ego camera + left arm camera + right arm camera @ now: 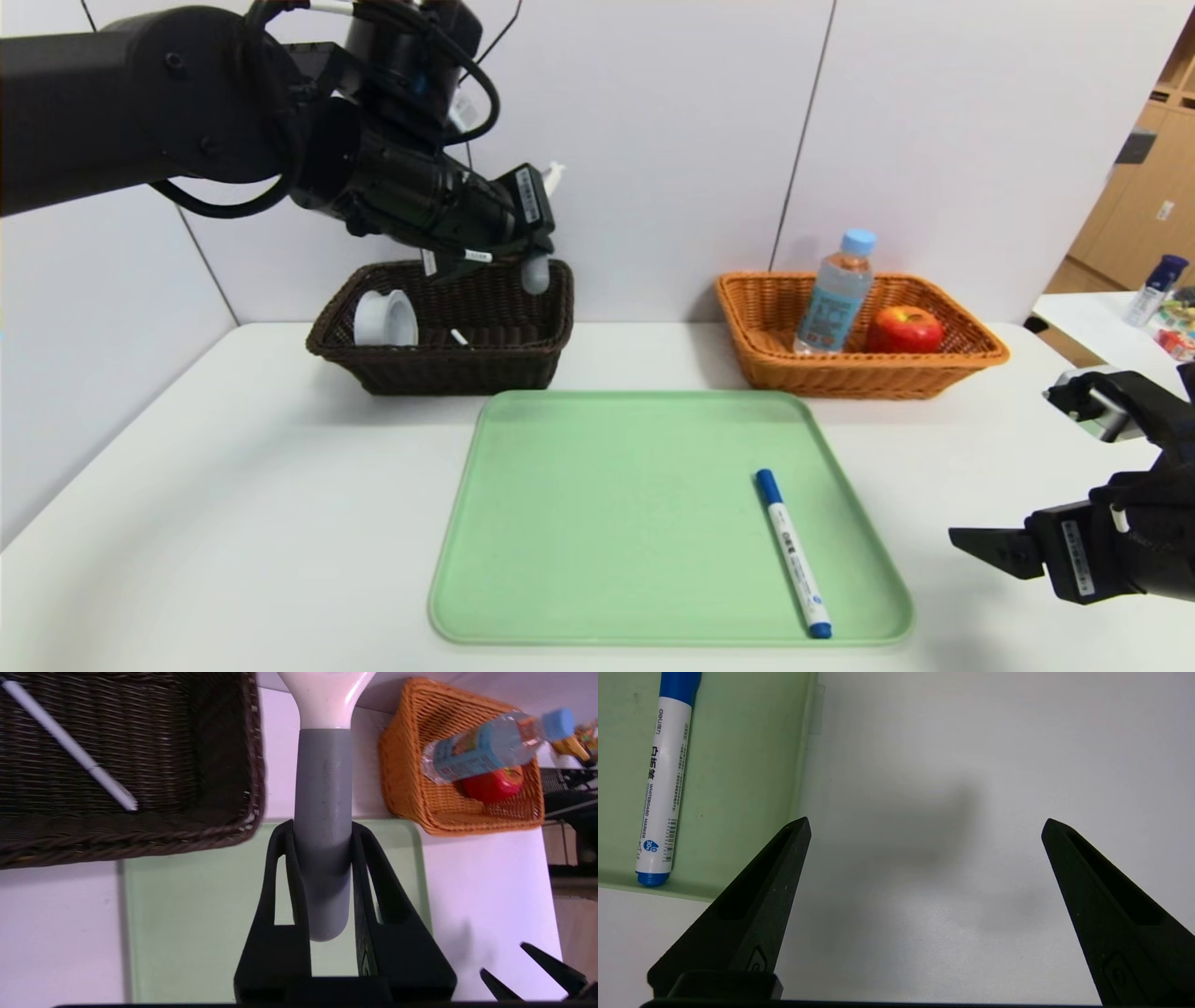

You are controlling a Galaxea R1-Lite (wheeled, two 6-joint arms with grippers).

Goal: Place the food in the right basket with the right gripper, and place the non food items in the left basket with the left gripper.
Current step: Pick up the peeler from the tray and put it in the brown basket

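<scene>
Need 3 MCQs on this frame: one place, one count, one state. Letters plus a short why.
1. Where is the marker?
A. on the green tray
B. in the dark brown basket
C. in the orange basket

2. How many items are in the orange basket?
A. none
B. two
C. four

3. What is the left hand doing?
A. open and empty
B. shut on the peeler
C. shut on the tape roll

Answers:
1 A, it lies on the tray's right part.
2 B, the bottle and the apple.
3 B, both fingers clamp the grey handle, above the dark basket; the right hand rests open right of the tray.
</scene>
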